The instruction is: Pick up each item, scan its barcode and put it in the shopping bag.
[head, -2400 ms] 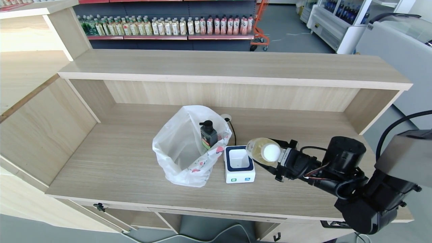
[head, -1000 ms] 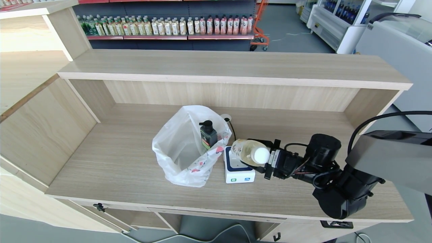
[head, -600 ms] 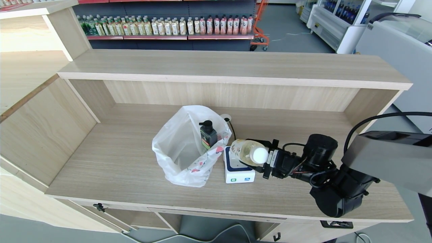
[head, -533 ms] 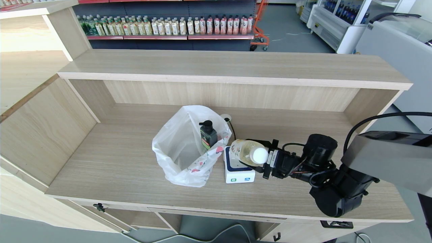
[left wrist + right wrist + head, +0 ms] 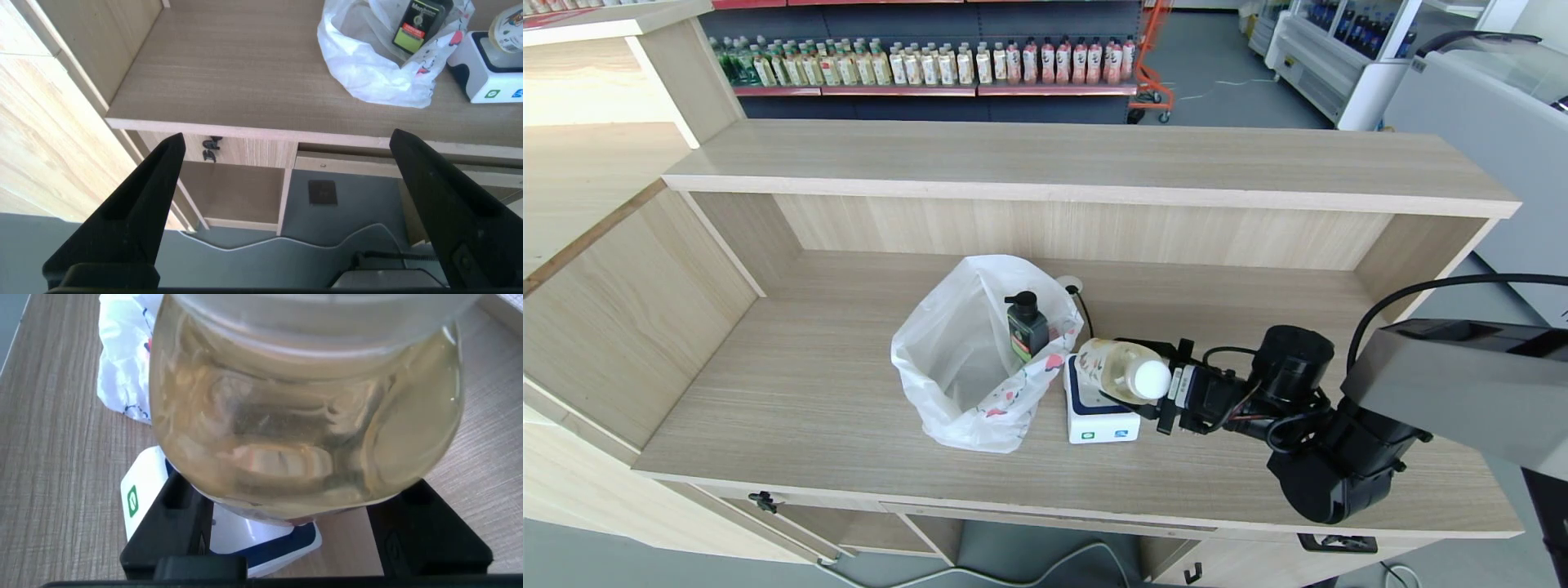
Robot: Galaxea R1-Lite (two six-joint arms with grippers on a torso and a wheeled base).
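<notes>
**Head view.** Your right gripper (image 5: 1129,377) is clamping its fingers around a clear bottle (image 5: 1112,363) of yellowish liquid. The bottle is lying sideways, its white cap pointing back toward the wrist. It is hanging just over the white, blue-rimmed scanner (image 5: 1094,426), which is sitting on the wooden surface (image 5: 809,408). Just beside the scanner, on your left, the white shopping bag (image 5: 947,359) is standing open. A dark pump bottle (image 5: 1027,327) is standing upright inside it.

**Left wrist view.** Your left gripper (image 5: 288,145) is holding its fingers wide apart with nothing between them. It is hanging out in front of the surface's near edge. The bag and scanner are sitting farther off.

**Right wrist view.** The bottle is sitting between the two dark fingers (image 5: 184,531), directly above the scanner, with the bag lying beyond it.
</notes>
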